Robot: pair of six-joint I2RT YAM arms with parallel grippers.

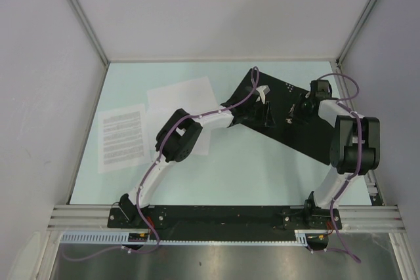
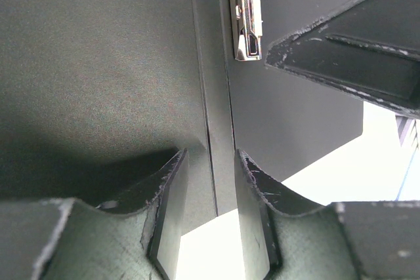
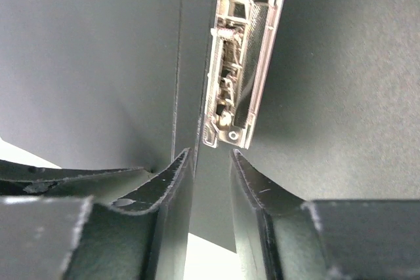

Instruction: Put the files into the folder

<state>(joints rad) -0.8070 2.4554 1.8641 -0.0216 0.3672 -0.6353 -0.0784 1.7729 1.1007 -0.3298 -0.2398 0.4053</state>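
The folder (image 1: 308,139) lies open at the centre right of the table, black inside up, with a metal clip (image 1: 262,93) along its spine. My left gripper (image 1: 266,117) hangs over the spine, jaws apart, with nothing between them. My right gripper (image 1: 293,113) faces it from the right, also open and empty. In the left wrist view the left gripper (image 2: 210,162) straddles the spine crease of the folder (image 2: 98,63) below the clip (image 2: 244,11). The right gripper (image 3: 210,162) sits just short of the clip (image 3: 243,57). The files lie at left: a text sheet (image 1: 121,137) and a blank sheet (image 1: 180,96).
White walls (image 1: 39,96) enclose the table on the left, back and right. The left arm's elbow (image 1: 178,137) reaches across the blank paper. A finger of the right gripper (image 2: 354,50) shows in the left wrist view. The right arm's elbow (image 1: 354,142) stands at the folder's right edge.
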